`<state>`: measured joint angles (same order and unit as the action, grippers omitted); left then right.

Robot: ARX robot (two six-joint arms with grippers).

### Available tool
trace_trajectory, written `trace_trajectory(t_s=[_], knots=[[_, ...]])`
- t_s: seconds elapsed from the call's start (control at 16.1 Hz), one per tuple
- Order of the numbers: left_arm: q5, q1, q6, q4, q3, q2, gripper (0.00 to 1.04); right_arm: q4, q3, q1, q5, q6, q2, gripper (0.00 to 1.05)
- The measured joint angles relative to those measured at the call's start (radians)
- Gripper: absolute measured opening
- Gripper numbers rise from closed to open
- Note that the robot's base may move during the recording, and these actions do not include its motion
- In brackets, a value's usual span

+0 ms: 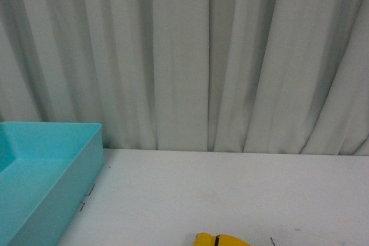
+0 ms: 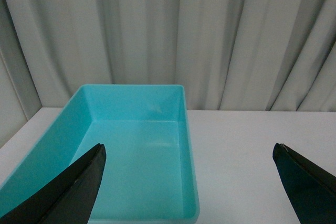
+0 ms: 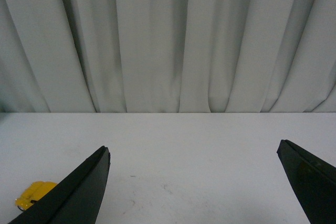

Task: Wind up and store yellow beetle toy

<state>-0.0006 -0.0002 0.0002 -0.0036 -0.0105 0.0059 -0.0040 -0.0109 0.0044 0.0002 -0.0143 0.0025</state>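
Tabletop (image 1: 230, 188): turquoise bin (image 1: 78, 191), beetle toy (image 1: 222, 240) apart

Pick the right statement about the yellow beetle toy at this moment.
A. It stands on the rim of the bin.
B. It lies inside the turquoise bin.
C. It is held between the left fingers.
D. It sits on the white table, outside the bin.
D: the yellow beetle toy rests on the white table at the near edge of the front view, apart from the turquoise bin, whose visible inside shows no toy.
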Motion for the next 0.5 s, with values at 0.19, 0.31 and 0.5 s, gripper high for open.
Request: trace_trajectory(t_s=[0.19,0.31,0.5], knots=[[-0.152,-0.003,-0.258,-0.174,-0.151,0.314,0.98,0.001,0.0,0.0,-0.002,0.0,0.0,0.98],[-0.121,0.024,-0.401,0.026,-0.263,0.592,0.98,-0.001,0.0,0.0,0.0,0.0,0.0,0.98],[-0.022,-0.03,-0.384,0.201,-0.438,0.973,0.98,-0.001,0.0,0.0,-0.001,0.0,0.001,0.98]])
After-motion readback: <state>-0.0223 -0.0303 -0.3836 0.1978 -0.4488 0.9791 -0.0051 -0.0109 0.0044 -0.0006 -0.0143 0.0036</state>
